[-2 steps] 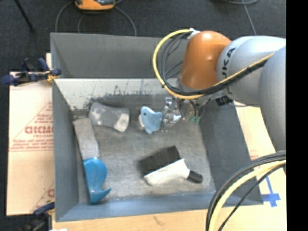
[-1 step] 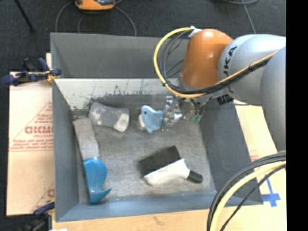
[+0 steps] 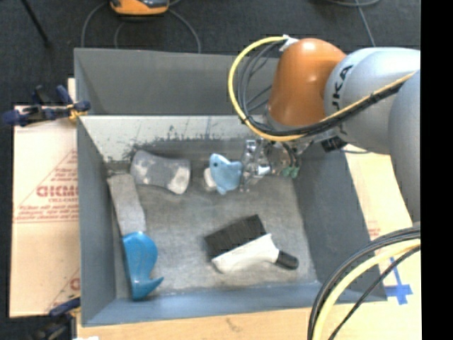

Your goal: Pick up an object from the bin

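Observation:
My gripper (image 3: 255, 164) hangs below the orange wrist cover near the bin's back wall, right of centre. Just to its left, touching or nearly touching it, lies a small light-blue soft thing (image 3: 226, 173) with a white end towards the left. Whether that thing sits inside the gripper I cannot tell. Further left along the back wall rests a grey and white crumpled lump (image 3: 161, 171). A black brush with a white handle (image 3: 244, 246) lies on the floor in front of the gripper.
The grey end of a long thing leans along the left wall. Its bright blue scoop-shaped handle (image 3: 141, 264) stands in the front left corner. The arm and its cables hang over the bin's back right corner.

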`<state>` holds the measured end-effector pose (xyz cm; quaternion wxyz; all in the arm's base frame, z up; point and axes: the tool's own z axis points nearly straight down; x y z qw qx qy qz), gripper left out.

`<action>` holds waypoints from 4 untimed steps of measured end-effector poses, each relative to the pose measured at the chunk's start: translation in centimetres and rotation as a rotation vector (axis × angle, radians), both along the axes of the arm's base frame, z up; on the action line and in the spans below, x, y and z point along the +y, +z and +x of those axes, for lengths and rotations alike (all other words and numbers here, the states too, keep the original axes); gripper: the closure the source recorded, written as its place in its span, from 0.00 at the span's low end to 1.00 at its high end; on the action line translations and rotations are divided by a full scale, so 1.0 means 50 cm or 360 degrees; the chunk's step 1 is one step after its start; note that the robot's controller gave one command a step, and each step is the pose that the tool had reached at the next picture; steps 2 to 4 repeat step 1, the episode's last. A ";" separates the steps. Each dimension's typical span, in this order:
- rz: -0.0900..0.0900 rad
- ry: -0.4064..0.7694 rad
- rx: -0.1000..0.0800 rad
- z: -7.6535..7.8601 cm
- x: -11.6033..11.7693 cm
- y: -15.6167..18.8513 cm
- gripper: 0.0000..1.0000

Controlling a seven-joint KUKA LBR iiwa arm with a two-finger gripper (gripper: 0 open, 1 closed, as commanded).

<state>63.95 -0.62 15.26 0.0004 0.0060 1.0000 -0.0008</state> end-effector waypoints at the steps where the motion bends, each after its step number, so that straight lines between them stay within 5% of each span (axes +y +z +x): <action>1: 0.0000 0.0001 -0.0003 0.001 0.000 0.031 1.00; 4: 0.0000 0.0001 -0.0003 0.001 0.000 0.031 1.00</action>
